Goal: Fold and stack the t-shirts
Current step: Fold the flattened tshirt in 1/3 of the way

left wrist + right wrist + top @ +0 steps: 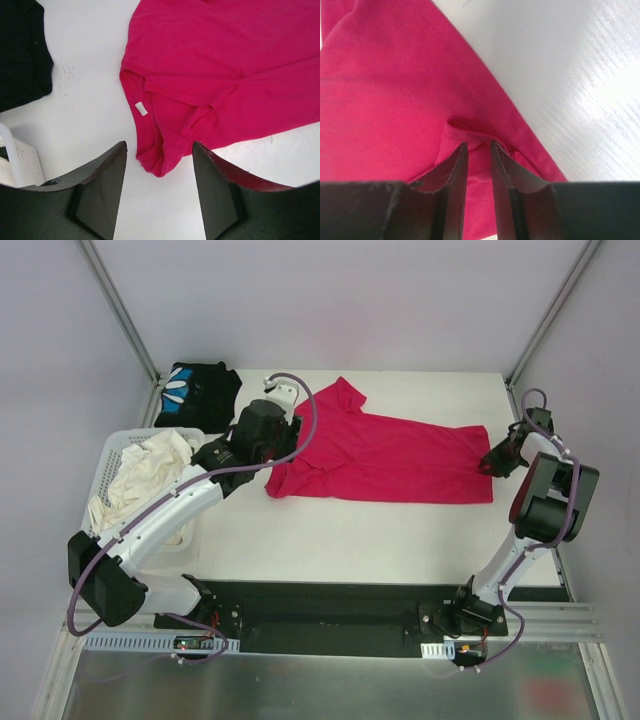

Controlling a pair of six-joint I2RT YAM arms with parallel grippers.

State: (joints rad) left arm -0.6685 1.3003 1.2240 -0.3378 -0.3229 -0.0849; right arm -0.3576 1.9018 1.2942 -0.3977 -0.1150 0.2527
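The magenta-red t-shirt (390,455) lies spread flat across the middle of the table, collar end to the left. My left gripper (255,462) hovers open over that left end; in the left wrist view its fingers (159,145) frame the shirt's bunched corner (160,165). My right gripper (490,462) sits low at the shirt's right edge. Its jaws (478,145) stand slightly apart, with a raised ridge of the red cloth (465,127) at their tips. The black t-shirt (200,390) with a blue-and-white print lies folded at the back left.
A white lattice basket (112,455) with cream cloth (145,470) in it stands at the left edge, close to my left arm. Its rim (15,160) shows in the left wrist view. Metal frame posts rise at both back corners.
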